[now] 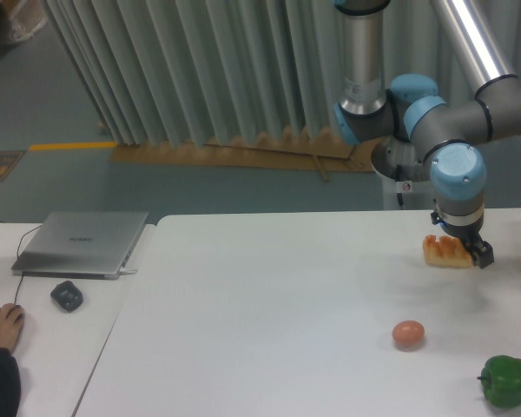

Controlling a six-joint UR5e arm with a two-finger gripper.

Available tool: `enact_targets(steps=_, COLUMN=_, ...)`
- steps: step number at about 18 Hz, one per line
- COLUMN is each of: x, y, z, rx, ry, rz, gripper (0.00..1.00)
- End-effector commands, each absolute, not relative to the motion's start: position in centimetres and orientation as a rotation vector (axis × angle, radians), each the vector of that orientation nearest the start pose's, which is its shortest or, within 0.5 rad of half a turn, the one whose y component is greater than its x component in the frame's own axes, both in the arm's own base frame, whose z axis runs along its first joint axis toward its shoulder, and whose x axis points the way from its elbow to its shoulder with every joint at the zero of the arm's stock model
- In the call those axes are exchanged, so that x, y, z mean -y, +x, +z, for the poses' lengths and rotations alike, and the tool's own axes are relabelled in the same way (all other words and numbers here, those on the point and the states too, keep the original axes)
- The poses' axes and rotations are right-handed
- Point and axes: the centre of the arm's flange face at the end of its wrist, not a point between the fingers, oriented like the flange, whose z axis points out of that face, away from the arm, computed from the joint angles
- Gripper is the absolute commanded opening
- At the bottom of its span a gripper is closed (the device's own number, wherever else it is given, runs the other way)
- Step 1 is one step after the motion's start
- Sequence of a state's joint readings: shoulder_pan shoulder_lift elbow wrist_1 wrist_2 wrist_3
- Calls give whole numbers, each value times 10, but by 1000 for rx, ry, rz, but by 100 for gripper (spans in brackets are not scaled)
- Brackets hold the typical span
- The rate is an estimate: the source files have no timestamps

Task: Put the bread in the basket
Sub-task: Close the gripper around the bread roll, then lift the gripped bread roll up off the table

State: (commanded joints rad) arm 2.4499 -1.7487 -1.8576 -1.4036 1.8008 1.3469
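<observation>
Gripper point(462, 246) over bread point(446, 253)

No readable text anywhere, faint logo mark on the closed laptop point(80, 242) lid too small to make out, small white sticker with a dark mark on the robot base point(407, 185) likewise illegible

Soft, even, cool light falls from above; the white tabletop point(269, 304) shows only a faint grey shadow just below the tool point(458, 248). The picture is slightly grainy and low in sharpness, without harsh glare.
</observation>
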Motion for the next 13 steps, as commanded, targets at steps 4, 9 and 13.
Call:
enact_targets(steps=4, x=-407, y=-296, z=280, rx=-916, ry=-3364, rz=-273, gripper=100)
enact_targets(steps=9, x=-408, y=-301, z=283, rx=-954, ry=-3399, rz=-220, gripper=100)
enact_targets(steps=13, x=-416, y=-295, z=272, rx=-1013, ry=-3418, rz=-219, gripper=100)
